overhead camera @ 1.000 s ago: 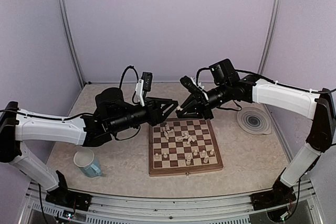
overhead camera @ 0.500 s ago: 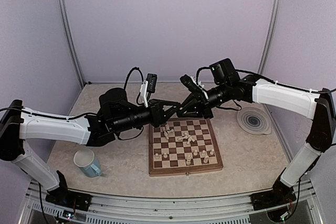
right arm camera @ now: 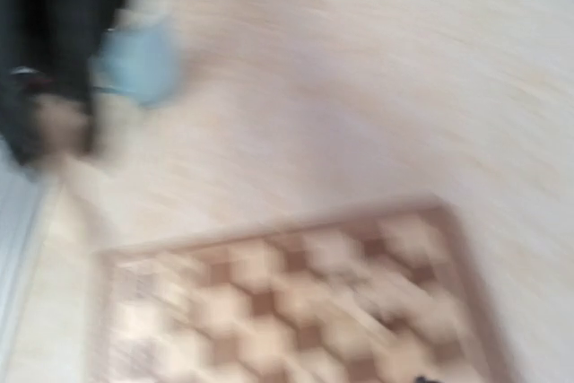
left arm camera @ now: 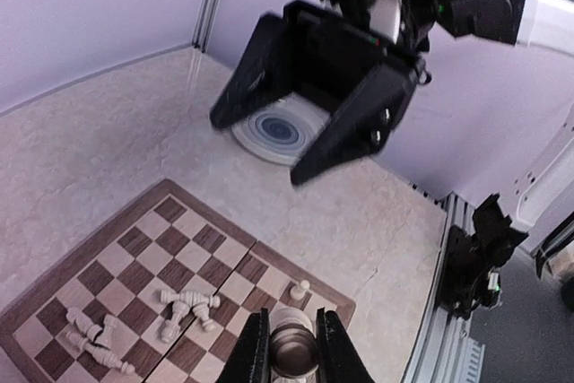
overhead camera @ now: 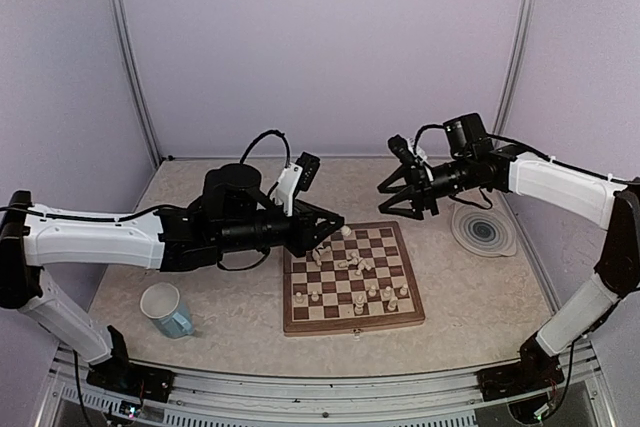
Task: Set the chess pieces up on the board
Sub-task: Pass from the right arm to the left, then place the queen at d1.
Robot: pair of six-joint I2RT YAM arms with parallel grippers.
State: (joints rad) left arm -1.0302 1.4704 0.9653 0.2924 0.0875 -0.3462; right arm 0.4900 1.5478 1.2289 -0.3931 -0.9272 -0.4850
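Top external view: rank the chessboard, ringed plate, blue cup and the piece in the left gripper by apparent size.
1. chessboard
2. ringed plate and blue cup: nearly alike, too close to rank
3. held chess piece, smallest by far

The board (overhead camera: 340, 327) is checked in dark brown and cream inside a mid-brown border, and the chess pieces (overhead camera: 355, 267) on it are cream. The bench (overhead camera: 235, 297) is beige with marbled mottling. At the right of the top view the plate (overhead camera: 486, 232) is grey-blue with darker concentric rings, at lower left the cup (overhead camera: 170, 312) is light blue with a white inside, and the left gripper (overhead camera: 338, 230) and right gripper (overhead camera: 395, 202) are black.
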